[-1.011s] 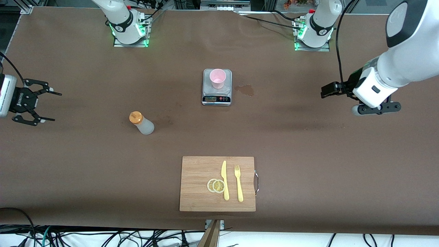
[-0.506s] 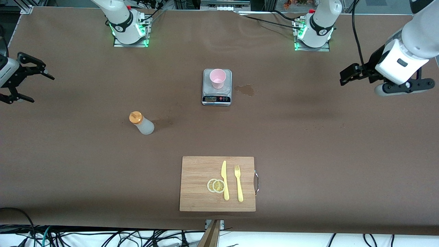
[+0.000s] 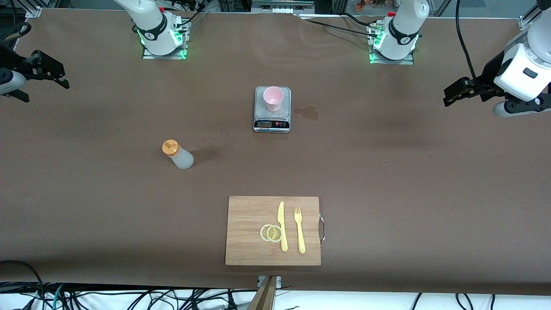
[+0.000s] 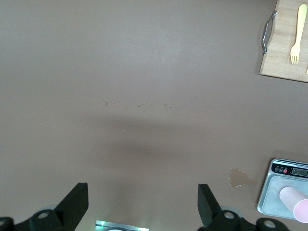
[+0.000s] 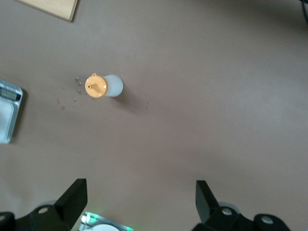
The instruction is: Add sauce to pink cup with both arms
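Sauce (image 3: 177, 155) untouched, pink cup (image 3: 273, 98) on scale (image 3: 272, 109), left gripper (image 4: 142, 204) and right gripper (image 5: 141, 202) edge-cropped — fingers spread, empty.

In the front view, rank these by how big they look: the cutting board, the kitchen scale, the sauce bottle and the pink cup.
Largest to smallest:
1. Cutting board
2. Kitchen scale
3. Sauce bottle
4. Pink cup
The bottle and cup look close in size, so their order is unsure.

Both arms up in the air, out at the table's ends. Left gripper (image 3: 452, 95) wide open, nothing held. Right gripper (image 3: 41, 82) same deal.
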{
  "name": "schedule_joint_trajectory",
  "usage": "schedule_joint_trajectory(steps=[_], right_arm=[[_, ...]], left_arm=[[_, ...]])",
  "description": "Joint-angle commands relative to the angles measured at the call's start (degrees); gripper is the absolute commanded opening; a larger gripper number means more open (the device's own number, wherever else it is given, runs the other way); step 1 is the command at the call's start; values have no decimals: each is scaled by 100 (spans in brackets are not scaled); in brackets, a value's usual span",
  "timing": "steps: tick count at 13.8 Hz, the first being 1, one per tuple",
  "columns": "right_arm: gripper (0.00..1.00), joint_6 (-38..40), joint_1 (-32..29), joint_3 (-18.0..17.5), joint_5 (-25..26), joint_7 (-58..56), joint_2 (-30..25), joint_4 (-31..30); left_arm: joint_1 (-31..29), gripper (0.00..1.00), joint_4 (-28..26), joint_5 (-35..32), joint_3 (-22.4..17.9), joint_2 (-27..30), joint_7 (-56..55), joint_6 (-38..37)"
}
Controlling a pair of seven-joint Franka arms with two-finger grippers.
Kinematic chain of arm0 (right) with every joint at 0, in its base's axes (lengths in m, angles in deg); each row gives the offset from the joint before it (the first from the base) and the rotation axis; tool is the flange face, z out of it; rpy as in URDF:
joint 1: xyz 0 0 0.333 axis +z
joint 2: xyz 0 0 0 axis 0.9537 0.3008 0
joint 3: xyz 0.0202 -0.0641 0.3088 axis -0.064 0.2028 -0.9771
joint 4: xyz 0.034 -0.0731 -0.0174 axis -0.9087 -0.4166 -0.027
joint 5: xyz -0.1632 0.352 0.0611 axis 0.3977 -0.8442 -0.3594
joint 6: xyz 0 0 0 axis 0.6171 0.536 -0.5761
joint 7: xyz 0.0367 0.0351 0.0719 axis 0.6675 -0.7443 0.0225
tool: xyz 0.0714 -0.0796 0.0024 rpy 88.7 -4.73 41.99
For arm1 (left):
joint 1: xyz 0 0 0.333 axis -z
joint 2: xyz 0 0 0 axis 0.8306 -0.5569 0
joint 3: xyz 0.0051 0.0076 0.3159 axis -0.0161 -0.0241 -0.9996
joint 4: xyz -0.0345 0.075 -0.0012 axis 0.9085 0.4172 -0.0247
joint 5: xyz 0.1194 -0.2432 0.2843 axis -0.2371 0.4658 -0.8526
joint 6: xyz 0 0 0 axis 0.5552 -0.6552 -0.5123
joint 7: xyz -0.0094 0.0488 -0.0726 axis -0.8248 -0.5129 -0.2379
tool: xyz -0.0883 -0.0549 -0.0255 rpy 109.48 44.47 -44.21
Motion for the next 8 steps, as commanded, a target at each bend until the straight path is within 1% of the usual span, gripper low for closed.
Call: schedule_joint_trajectory(steps=[1,2,3,4,6,8], right_arm=[[100,-286,-25,222,-194,184,11,118],[100,-245,-25,276,-501,175,11,118],[100,-183,-25,328,-583,158,28,118],[100,-183,-25,346,-592,158,20,118],[100,-183,-25,294,-592,210,19,126],[100,-183,-25,276,-549,246,19,126]], left_arm=[[150,100,-137,-141,-185,159,296,54],[142,100,-120,-141,-185,141,296,54],[107,100,-93,-133,-194,132,287,63],[106,100,-93,-124,-238,132,287,71],[98,100,-154,-141,-290,80,235,552],[63,100,-365,-141,-317,141,243,590]])
